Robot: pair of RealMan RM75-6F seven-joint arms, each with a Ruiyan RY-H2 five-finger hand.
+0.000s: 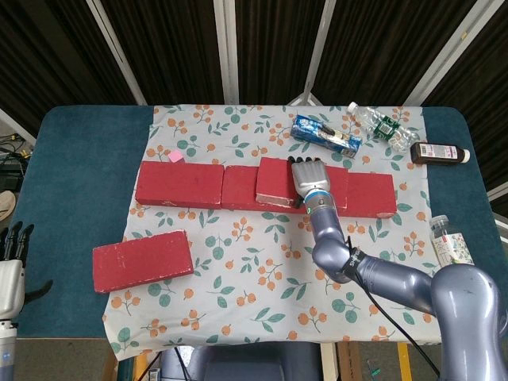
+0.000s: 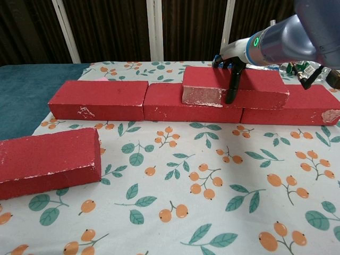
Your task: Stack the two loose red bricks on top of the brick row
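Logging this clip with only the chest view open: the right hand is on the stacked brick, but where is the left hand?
Observer: The left hand hangs off the table's near left edge, fingers apart, holding nothing.
Operator: What lies behind the brick row? My view cuts that off.
Observer: A blue packet, a clear bottle and a dark brown bottle lie on the far right of the table.
Operator: Is the second loose brick square to the row?
Observer: No, the loose brick lies slightly angled, apart from the brick row, near the cloth's left edge.
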